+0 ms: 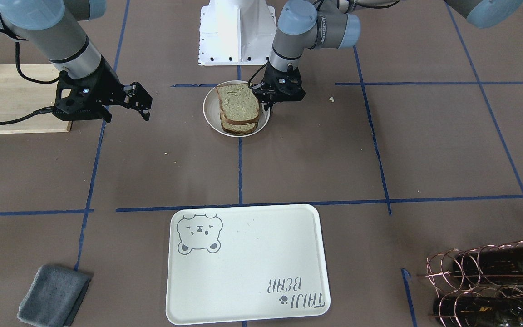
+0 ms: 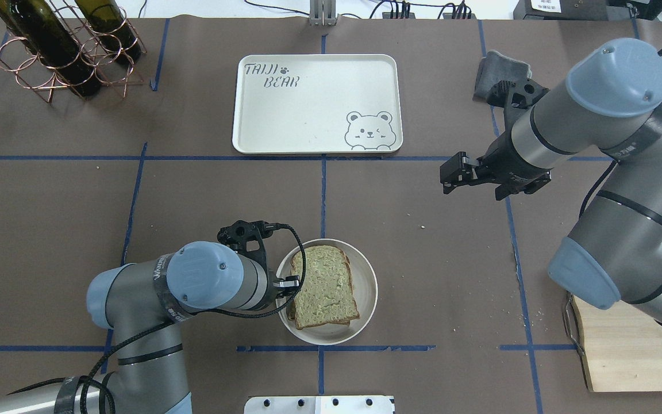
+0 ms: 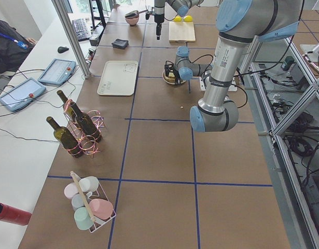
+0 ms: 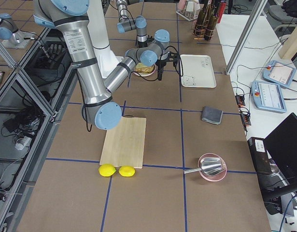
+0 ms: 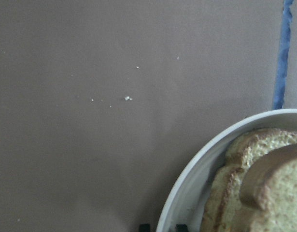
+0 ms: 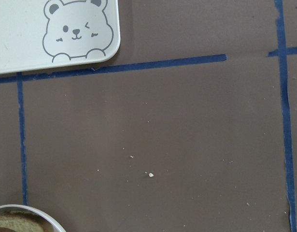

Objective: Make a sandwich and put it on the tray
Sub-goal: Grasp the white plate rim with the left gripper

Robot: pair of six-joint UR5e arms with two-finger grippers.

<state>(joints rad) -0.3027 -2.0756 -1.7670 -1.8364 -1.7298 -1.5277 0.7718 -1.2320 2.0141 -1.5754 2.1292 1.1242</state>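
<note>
The sandwich (image 1: pixel 239 106) is two bread slices stacked on a small round whitish plate (image 1: pixel 209 109) near the robot's base; no egg shows. It also shows in the overhead view (image 2: pixel 325 284). My left gripper (image 1: pixel 267 108) is at the plate's rim, jaws narrow astride it; in the left wrist view the fingertips (image 5: pixel 143 226) flank the rim (image 5: pixel 196 179). The cream bear tray (image 1: pixel 252 272) lies empty across the table, also in the overhead view (image 2: pixel 308 115). My right gripper (image 2: pixel 450 173) hovers open and empty, off to the plate's side.
A wooden cutting board (image 1: pixel 12 97) lies under the right arm. A grey cloth (image 1: pixel 55 295) is beside the tray. A copper rack with wine bottles (image 1: pixel 493 281) stands at a far corner. Crumbs dot the brown table.
</note>
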